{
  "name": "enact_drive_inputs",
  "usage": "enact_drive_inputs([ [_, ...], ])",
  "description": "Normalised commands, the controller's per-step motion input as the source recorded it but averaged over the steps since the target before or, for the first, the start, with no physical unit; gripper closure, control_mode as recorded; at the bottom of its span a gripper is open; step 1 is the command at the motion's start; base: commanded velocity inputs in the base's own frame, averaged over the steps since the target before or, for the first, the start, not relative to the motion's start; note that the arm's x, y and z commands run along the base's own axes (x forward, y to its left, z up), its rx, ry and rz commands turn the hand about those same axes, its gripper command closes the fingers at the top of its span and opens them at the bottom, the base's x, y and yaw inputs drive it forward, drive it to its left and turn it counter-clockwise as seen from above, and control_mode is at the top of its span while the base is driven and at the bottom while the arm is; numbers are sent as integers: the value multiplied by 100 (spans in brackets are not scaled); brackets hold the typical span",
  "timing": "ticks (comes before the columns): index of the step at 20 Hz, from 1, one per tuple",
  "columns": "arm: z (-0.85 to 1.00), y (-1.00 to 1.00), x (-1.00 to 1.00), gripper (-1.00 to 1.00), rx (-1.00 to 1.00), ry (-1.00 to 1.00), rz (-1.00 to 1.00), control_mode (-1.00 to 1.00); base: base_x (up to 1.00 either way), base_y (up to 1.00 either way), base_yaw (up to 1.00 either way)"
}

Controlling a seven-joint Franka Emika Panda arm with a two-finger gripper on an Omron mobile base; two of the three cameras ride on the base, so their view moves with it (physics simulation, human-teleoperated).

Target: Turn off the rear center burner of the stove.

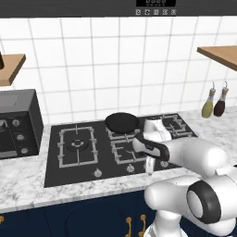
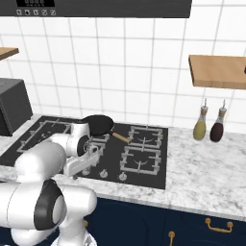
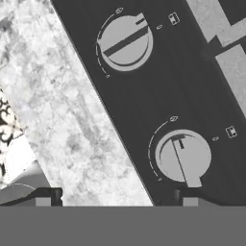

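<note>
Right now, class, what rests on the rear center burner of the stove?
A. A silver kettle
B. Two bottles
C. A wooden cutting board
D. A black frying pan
D: a black frying pan sits on the rear center burner of the stove, its wooden handle showing in the right base view; the two bottles stand on the counter beside it.

Rear center burner largely hidden beneath the black pan.

The arm reaches forward and bends down, its hand pointing downward with fingertips spread apart.
</note>
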Motion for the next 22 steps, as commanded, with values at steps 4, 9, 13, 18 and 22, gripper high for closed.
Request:
enact_drive_inputs([
  [4, -1, 1, 43, -100, 0, 0, 0, -100, 0, 0, 0],
  [9, -12, 1, 35, -100, 0, 2, 0, -100, 0, 0, 0],
  [13, 0, 0, -17, -100, 0, -1, 0, -100, 0, 0, 0],
  [18, 0, 1, 4, -100, 0, 0, 0, -100, 0, 0, 0],
  [22, -5, 12, 13, -100, 0, 2, 2, -100, 0, 0, 0],
])
